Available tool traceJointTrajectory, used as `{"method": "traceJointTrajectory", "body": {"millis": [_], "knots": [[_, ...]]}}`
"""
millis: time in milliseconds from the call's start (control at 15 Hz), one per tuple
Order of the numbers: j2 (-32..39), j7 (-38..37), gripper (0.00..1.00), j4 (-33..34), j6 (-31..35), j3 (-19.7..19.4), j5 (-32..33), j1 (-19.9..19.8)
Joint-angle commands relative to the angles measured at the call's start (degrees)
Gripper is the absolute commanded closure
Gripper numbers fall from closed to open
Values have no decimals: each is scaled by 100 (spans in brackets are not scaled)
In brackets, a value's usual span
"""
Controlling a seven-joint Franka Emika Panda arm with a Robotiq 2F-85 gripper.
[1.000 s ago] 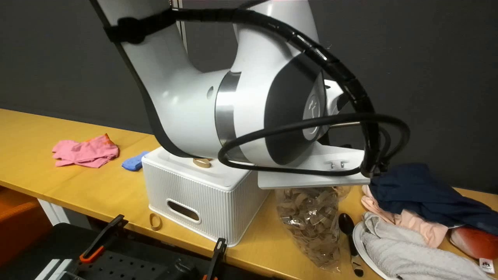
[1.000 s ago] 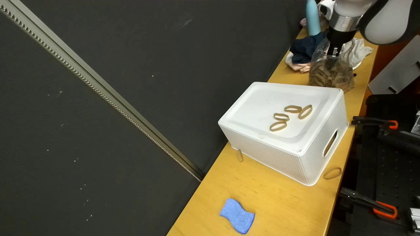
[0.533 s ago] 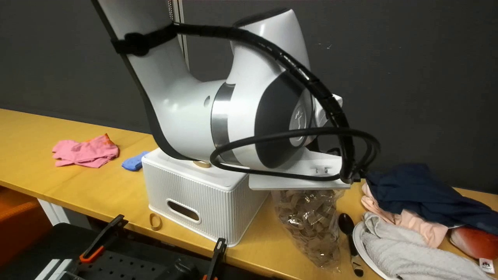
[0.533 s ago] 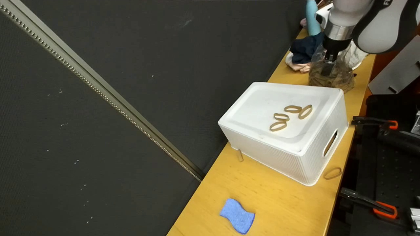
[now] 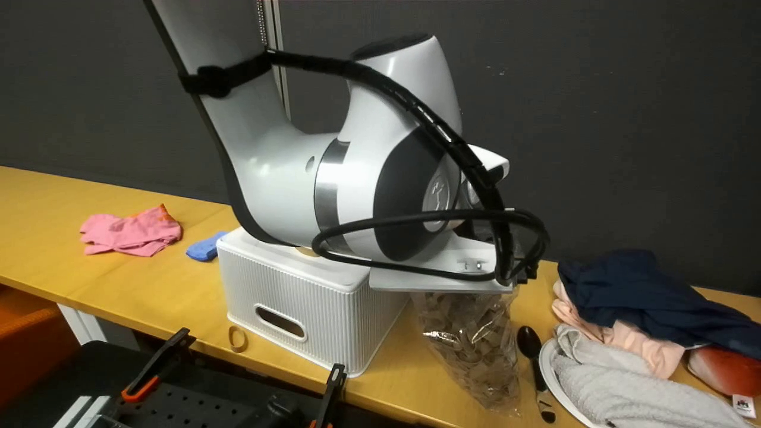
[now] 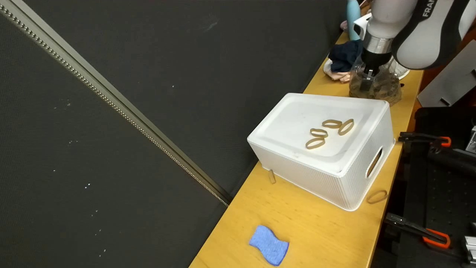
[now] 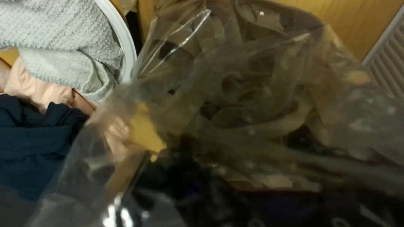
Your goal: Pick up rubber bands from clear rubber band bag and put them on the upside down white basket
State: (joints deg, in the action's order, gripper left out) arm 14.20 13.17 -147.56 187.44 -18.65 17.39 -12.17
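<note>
The clear rubber band bag (image 5: 469, 351) stands on the table beside the upside down white basket (image 6: 286, 126), full of tan bands. Several rubber bands (image 6: 315, 143) lie on the basket's flat top. One band (image 5: 238, 339) lies on the table by its slot side, another (image 6: 272, 176) by its long side. My gripper (image 6: 366, 85) points down inside the bag, its tips among the bands. In the wrist view, crinkled plastic covers the jaws; one dark finger (image 7: 186, 164) shows at the left, with tan bands (image 7: 274, 182) across the gap. The other finger is dark and blurred. The jaws look apart.
A white plate (image 5: 559, 380) with grey cloth (image 5: 636, 386) and a black spoon (image 5: 535, 368) lie beside the bag. A navy cloth (image 5: 648, 297) lies behind. A blue sponge (image 6: 269, 245) and pink cloth (image 5: 131, 232) lie beyond the basket. Clamps (image 6: 420, 230) grip the table edge.
My gripper has moved lower, deeper into the bag, and a little toward the basket. The bag's top is pressed down around it. The bands on the basket have not moved.
</note>
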Motion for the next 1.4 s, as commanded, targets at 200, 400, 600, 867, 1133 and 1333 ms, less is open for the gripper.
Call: {"method": "traceJointTrajectory", "body": {"millis": [200, 400, 600, 867, 1133, 1333], "knots": [[201, 113, 57, -119, 506, 307, -125, -463], [95, 145, 82, -190, 561, 259, -109, -516], [-84, 193, 100, -200, 458, 180, -114, -456], [-518, 219, 99, -262, 195, 147, -114, -392], [-1081, 276, 99, -485, -108, 128, -86, -402], [-1465, 267, 99, -625, -404, 154, -95, -398]]}}
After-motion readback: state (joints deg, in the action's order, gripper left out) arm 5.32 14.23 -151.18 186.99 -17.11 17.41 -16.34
